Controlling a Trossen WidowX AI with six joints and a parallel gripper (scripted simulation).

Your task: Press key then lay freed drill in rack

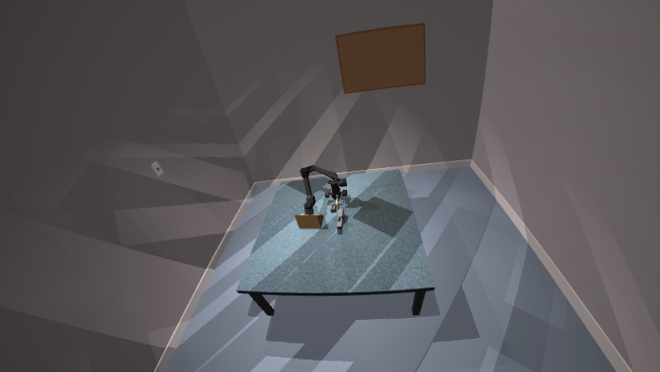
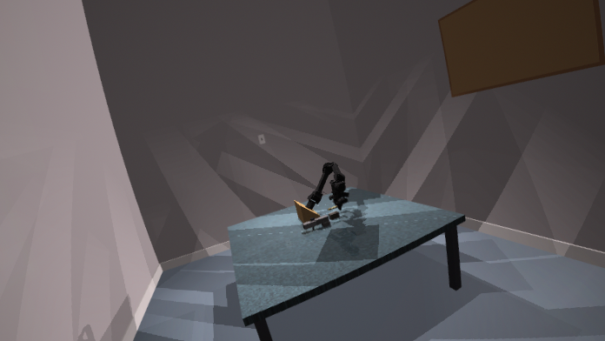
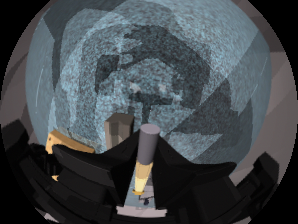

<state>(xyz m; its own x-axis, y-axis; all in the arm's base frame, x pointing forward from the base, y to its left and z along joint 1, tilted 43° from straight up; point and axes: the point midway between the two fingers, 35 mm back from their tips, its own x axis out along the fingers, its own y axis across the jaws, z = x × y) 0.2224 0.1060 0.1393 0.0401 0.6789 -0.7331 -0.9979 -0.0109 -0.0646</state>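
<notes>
A speckled blue-grey tabletop on dark legs stands in a room corner, crossed by bands of light and shadow. High on the far wall hangs a brown board, slightly tilted. Lower on the left wall sits a small pale plate, perhaps a socket, too small to tell. A pale skirting strip runs along the foot of the right wall, beside the bluish floor.

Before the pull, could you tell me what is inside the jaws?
The drill sits between them, its grey end pointing away from the table. Its yellow end shows in the gap between the fingers.
</notes>
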